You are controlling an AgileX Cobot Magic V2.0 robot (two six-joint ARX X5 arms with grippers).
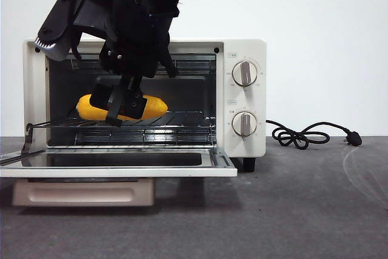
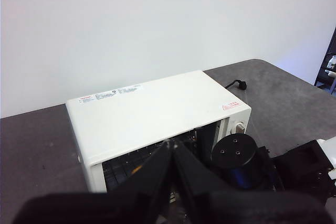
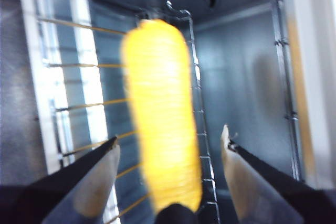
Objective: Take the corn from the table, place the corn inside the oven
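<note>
I have the right gripper (image 3: 168, 166) reaching in through the front of the cream-white boxy toaster oven (image 1: 242, 53), whose glass door (image 1: 121, 165) is folded down flat so the chamber is open to the arm. The glossy yellow-orange corn cob (image 3: 160, 114) lies lengthwise on the wire rack (image 1: 182, 119) inside the oven, in its left half, and I judge it is resting there under its own weight, since neither jaw presses on it. The two black jaws stand apart, one on each side of the cob, with rack wire showing in the gaps between. The right wrist picture is blurred, so I cannot say how close each jaw is to the cob.

In the front view the dark arm hides the cob's middle; its two ends show on either side.

My left gripper (image 2: 170, 153) waits above and in front of the oven, looking down on its white top, jaws closed together with nothing between them.

On the dark grey matte table (image 1: 303, 210), the black power cord (image 1: 303, 134) lies coiled right of the oven, unplugged.
</note>
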